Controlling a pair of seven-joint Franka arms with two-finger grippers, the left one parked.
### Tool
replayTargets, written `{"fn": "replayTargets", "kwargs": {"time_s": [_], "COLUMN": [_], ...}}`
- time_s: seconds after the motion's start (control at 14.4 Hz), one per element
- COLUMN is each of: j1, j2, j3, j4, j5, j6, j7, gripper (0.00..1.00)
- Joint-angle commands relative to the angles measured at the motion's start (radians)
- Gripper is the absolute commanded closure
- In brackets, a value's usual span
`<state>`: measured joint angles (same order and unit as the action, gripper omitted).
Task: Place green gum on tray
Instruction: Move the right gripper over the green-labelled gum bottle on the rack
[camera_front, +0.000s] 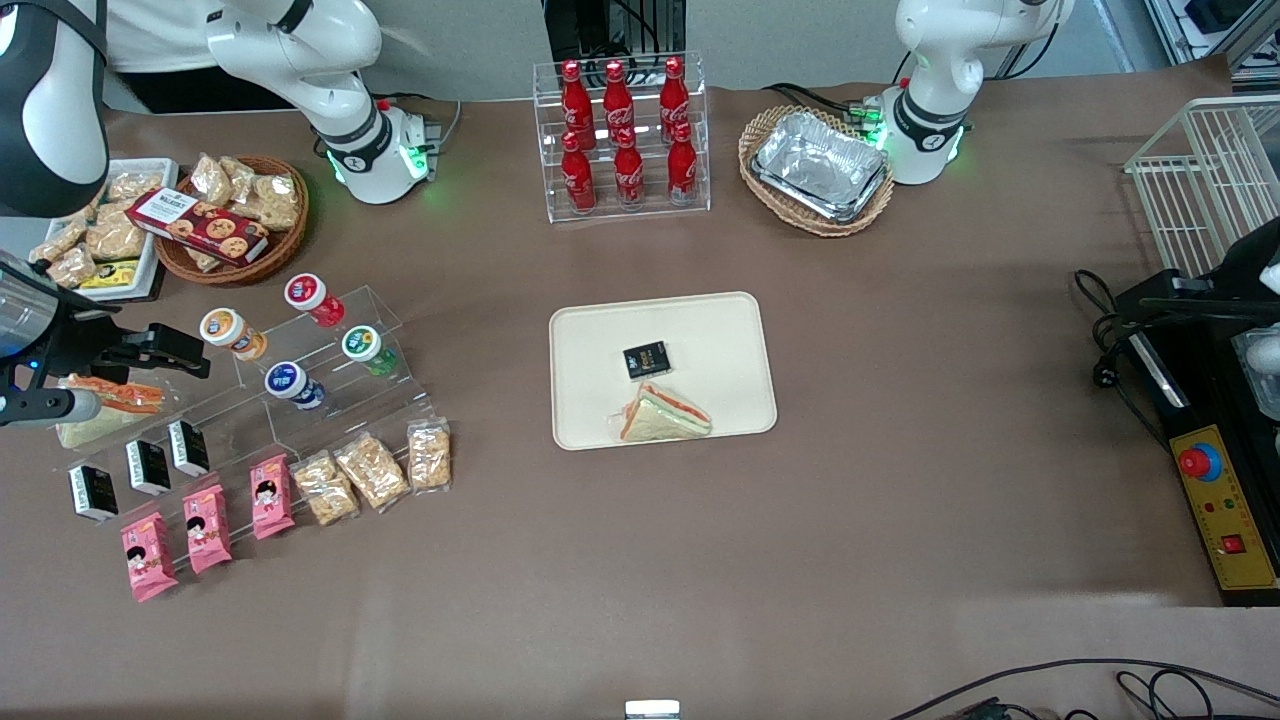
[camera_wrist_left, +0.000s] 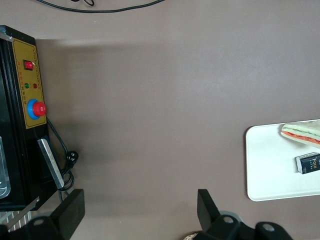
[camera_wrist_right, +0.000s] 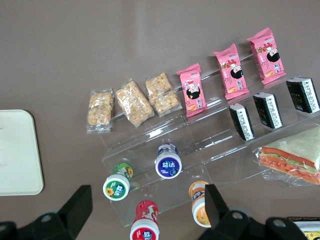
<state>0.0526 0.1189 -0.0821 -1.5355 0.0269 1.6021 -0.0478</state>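
The green gum lies on the middle step of a clear acrylic stand, white lid toward the front camera; it also shows in the right wrist view. The cream tray lies mid-table and holds a wrapped sandwich and a small black packet; its edge shows in the right wrist view. My right gripper hovers above the stand at the working arm's end, open and empty. In its wrist view the red canister lies between the fingers and the green gum is just beside one finger.
Red, orange and blue-lidded canisters share the stand with the gum. Pink packets, snack bags and black boxes lie on its lower steps. A cola rack, a foil-tray basket and a snack basket stand farther back.
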Motion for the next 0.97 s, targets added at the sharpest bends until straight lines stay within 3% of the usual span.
{"fn": "replayTargets", "kwargs": {"time_s": [0.0,0.42,0.91], "j1": [0.001,0.006,0.036], "j2": [-0.001,-0.018,-0.208], "j3": [-0.002,-0.001,0.004], "j4": [0.009,-0.021,-0.412], "j5": [0.018,0.016,0.019], "j6": [0.005,-0.005,0.249], "j7": [-0.014,-0.004,0.031], "gripper": [0.00,0.00,0.00]}}
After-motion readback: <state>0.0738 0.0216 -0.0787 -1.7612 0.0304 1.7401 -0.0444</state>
